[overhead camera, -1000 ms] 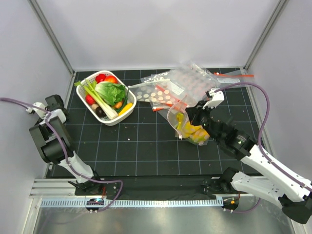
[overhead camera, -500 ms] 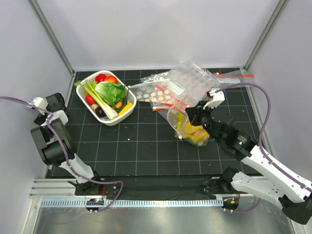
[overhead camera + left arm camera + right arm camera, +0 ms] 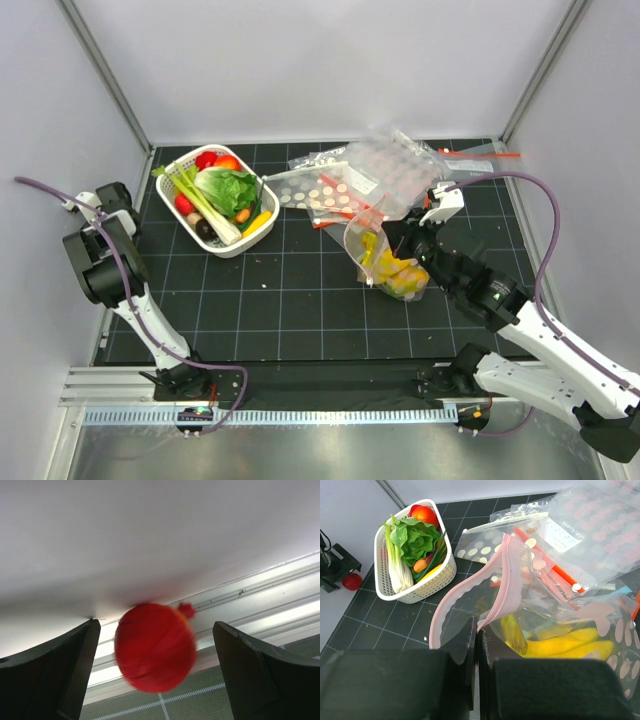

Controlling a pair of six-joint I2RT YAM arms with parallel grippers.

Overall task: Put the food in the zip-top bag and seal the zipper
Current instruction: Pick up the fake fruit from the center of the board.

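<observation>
Over on the right, the right claw (image 3: 476, 632) is clenched on the mouth edge of the zip-top bag (image 3: 455, 615), its two fingers pressed together over the pale strip of the zipper (image 3: 462, 589), which curves away from the claw with the mouth gaping open. The yellow banana bunch (image 3: 555, 647) lies inside the bag, just beside the claw, with more yellow pieces under it. At the far left edge of the worktop (image 3: 290, 300), the left claw (image 3: 155, 627) is spread wide, and the red fruit (image 3: 155, 655) sits between its fingers with a gap on either side, blurred, well apart from the bag. A white basket (image 3: 427, 587) of greens stands between the two arms, and other dotted bags (image 3: 600, 525) are heaped behind the open one.
</observation>
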